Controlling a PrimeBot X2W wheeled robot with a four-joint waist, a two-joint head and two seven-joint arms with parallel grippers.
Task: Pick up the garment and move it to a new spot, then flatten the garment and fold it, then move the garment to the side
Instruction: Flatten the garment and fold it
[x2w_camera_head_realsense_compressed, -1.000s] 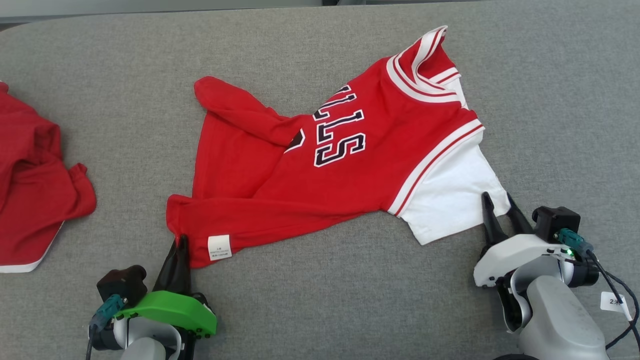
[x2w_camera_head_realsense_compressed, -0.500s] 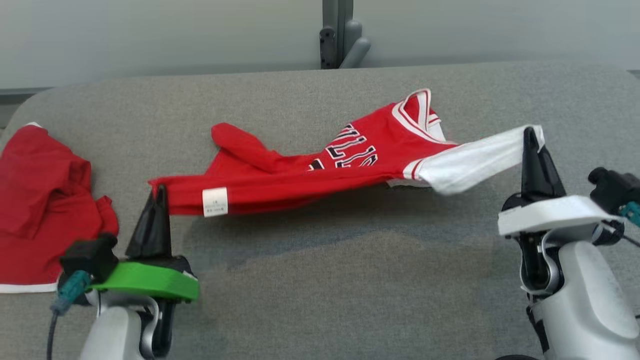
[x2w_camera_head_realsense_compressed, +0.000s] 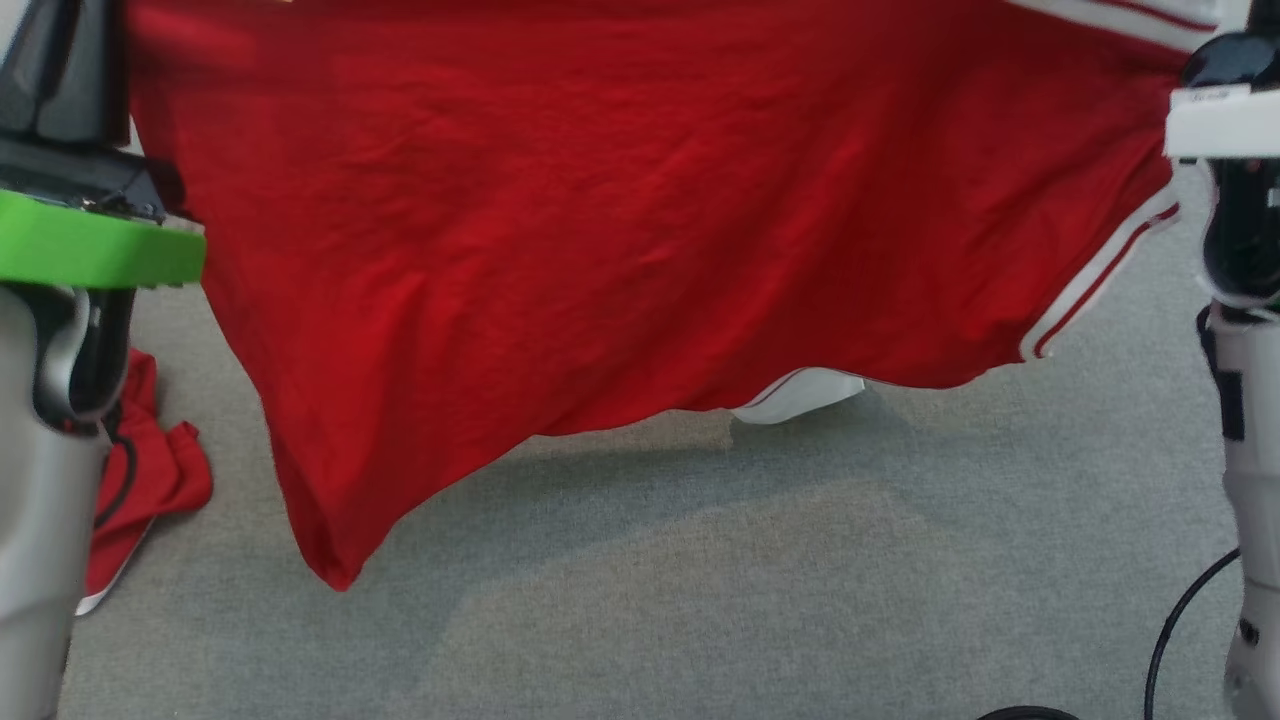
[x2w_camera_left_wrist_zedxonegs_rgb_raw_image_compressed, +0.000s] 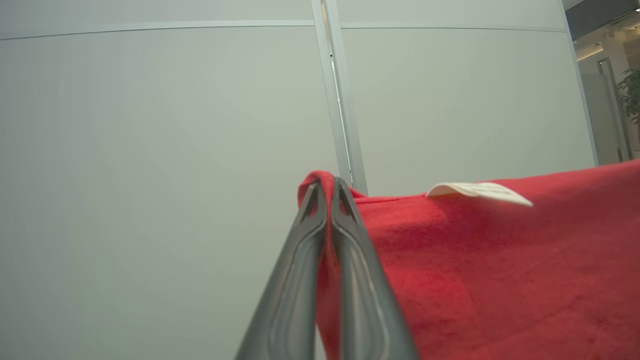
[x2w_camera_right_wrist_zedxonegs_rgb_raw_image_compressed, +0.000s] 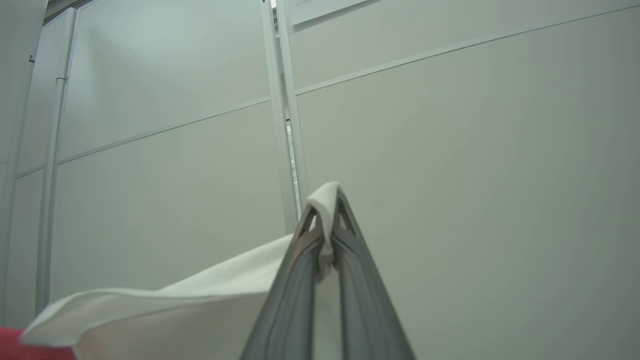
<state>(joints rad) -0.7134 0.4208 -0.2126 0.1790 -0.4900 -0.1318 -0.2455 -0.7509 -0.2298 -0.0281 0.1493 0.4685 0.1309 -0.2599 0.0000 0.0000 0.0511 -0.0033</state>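
The garment (x2w_camera_head_realsense_compressed: 600, 220), a red jersey with white sleeves and white trim, hangs spread in the air across the head view, its lowest corner sagging at the lower left. My left gripper (x2w_camera_left_wrist_zedxonegs_rgb_raw_image_compressed: 326, 186) is shut on a red corner of the garment (x2w_camera_left_wrist_zedxonegs_rgb_raw_image_compressed: 475, 260), with a white label (x2w_camera_left_wrist_zedxonegs_rgb_raw_image_compressed: 480, 191) lying on the cloth beside it. My right gripper (x2w_camera_right_wrist_zedxonegs_rgb_raw_image_compressed: 326, 200) is shut on the edge of the white sleeve (x2w_camera_right_wrist_zedxonegs_rgb_raw_image_compressed: 200, 305). Both arms stand raised, the green-collared left wrist (x2w_camera_head_realsense_compressed: 90, 250) at the left edge and the white right wrist (x2w_camera_head_realsense_compressed: 1225, 120) at the right edge.
The grey cloth-covered table (x2w_camera_head_realsense_compressed: 750, 600) lies below the hanging jersey. A second red garment (x2w_camera_head_realsense_compressed: 140, 500) lies crumpled on it at the far left, behind my left arm. A black cable (x2w_camera_head_realsense_compressed: 1180, 620) loops at the lower right. Pale wall panels (x2w_camera_right_wrist_zedxonegs_rgb_raw_image_compressed: 450, 150) fill the wrist views' background.
My right gripper has shut on the white sleeve. Both arms have lifted the jersey off the table until it hangs stretched between them. The head camera has also shifted.
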